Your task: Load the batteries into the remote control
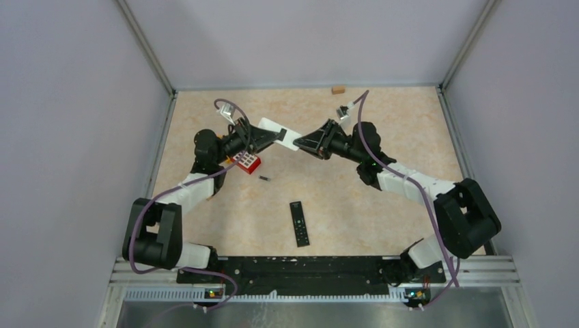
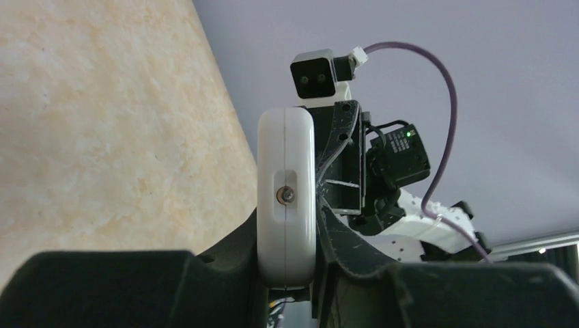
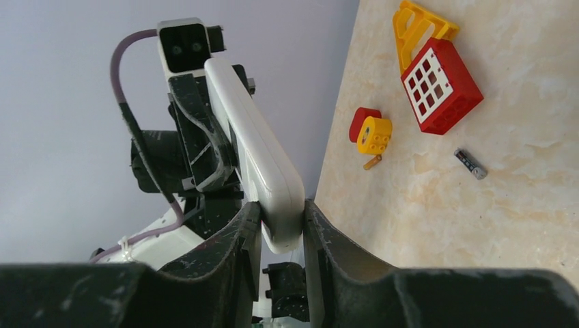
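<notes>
A white remote control [image 1: 278,132] hangs above the table's far middle, held at its middle and right end. My left gripper [image 1: 263,139] is shut on its middle; the left wrist view shows the left end [image 2: 287,198] sticking out from between my fingers. My right gripper [image 1: 305,142] is shut on its right end, and the right wrist view shows the white body [image 3: 263,171] running away from my jaws. One small dark battery [image 1: 263,178] lies on the table below the remote and also shows in the right wrist view [image 3: 470,164]. The other batteries are out of view.
A black remote [image 1: 299,223] lies in the near middle. A red windowed block [image 1: 246,162] sits under the left gripper, with a yellow piece [image 3: 416,24] and a small yellow-and-red brick [image 3: 372,131] beside it. A small wooden block [image 1: 337,89] lies at the far edge.
</notes>
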`<action>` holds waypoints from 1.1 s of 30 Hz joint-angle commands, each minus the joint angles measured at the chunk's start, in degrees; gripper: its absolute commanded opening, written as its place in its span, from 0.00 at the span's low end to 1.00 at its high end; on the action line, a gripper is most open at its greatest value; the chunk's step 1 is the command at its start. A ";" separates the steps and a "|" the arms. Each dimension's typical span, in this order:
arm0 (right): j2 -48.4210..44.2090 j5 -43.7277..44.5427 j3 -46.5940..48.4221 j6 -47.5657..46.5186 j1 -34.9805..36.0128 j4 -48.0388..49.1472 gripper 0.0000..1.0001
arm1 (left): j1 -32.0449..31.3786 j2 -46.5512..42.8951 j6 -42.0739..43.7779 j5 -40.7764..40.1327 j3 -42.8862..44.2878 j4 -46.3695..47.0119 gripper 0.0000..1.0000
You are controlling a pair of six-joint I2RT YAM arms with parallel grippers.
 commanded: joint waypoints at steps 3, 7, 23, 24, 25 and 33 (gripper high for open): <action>-0.08 -1.53 3.95 -10.53 0.88 -2.86 0.31 | -5.95 -7.39 18.26 14.63 7.87 -11.35 0.00; -4.37 -4.99 2.83 -17.08 -0.38 -3.74 0.41 | -5.11 -9.30 28.01 11.08 11.42 -25.36 0.00; -8.45 -35.77 10.51 -41.10 -2.18 -14.64 0.73 | -5.90 -13.79 29.82 18.81 9.20 -19.36 0.00; -7.91 -36.46 11.49 -43.60 -2.02 -16.64 0.72 | -6.00 -13.92 30.09 19.08 9.19 -19.65 0.00; -7.57 -36.35 12.63 -46.38 -1.59 -19.92 0.71 | -6.02 -13.98 30.30 19.32 9.09 -19.95 0.00; -4.65 -33.04 18.60 -55.39 1.26 -31.94 0.37 | -6.11 -13.78 31.70 18.90 10.09 -22.46 0.00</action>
